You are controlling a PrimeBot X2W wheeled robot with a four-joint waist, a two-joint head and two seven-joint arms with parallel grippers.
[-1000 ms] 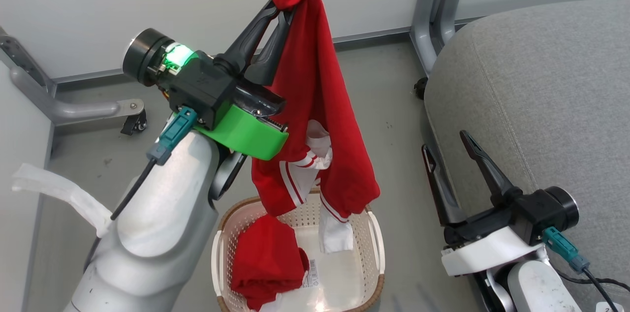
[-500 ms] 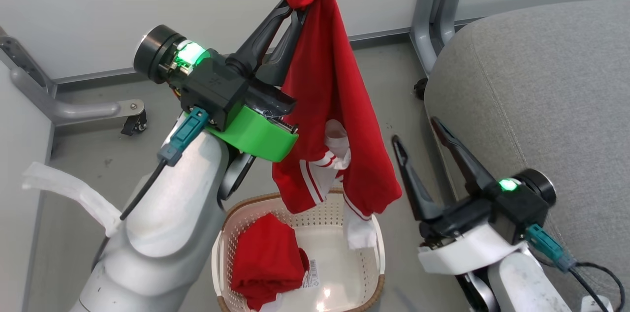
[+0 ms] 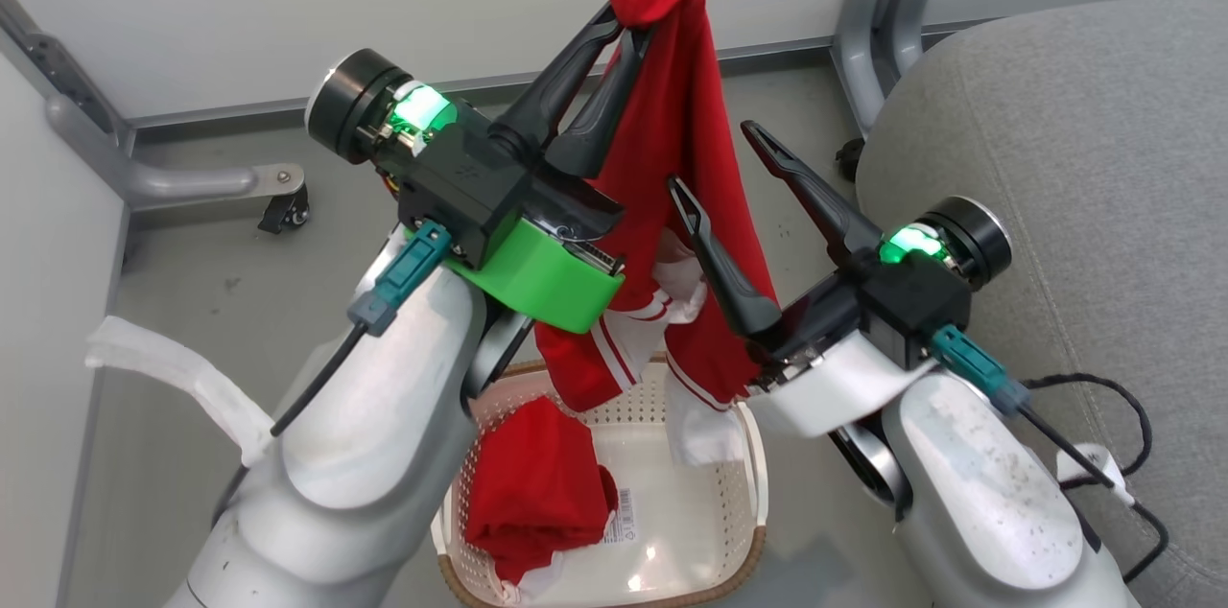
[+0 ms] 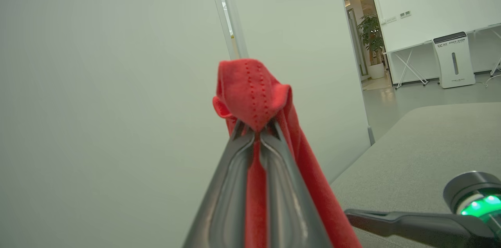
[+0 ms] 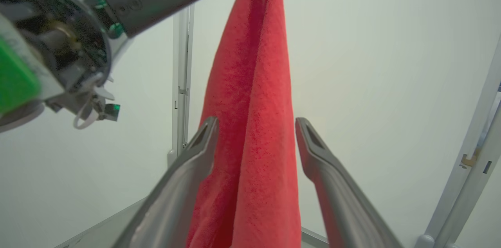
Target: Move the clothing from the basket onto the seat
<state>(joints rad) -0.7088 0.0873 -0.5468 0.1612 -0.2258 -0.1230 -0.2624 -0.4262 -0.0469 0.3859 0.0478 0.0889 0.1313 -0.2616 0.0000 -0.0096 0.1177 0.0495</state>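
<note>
My left gripper (image 3: 622, 21) is shut on the top of the striped red garment (image 3: 686, 109), which hangs high above the basket (image 3: 758, 493); its white cuff dangles just over the rim. In the left wrist view the fingertips (image 4: 244, 138) pinch a red bunch (image 4: 250, 87). My right gripper (image 3: 712, 157) stands open with the hanging cloth between its fingers; the right wrist view shows the red fabric (image 5: 250, 103) in the gap of that gripper (image 5: 256, 121). The plainer red garment (image 3: 537, 483) lies crumpled in the basket. The grey seat (image 3: 1055, 157) is on the right.
Grey metal frame legs (image 3: 887, 4) stand by the wall behind the seat, and a caster leg (image 3: 192, 181) lies on the floor at left. A white partition (image 3: 48, 301) borders the left side. A black cable (image 3: 1103, 416) loops from my right arm in front of the seat.
My right gripper has risen and swung left from beside the seat to straddle the hanging garment. The left gripper held the garment nearly in place; the camera shifted too.
</note>
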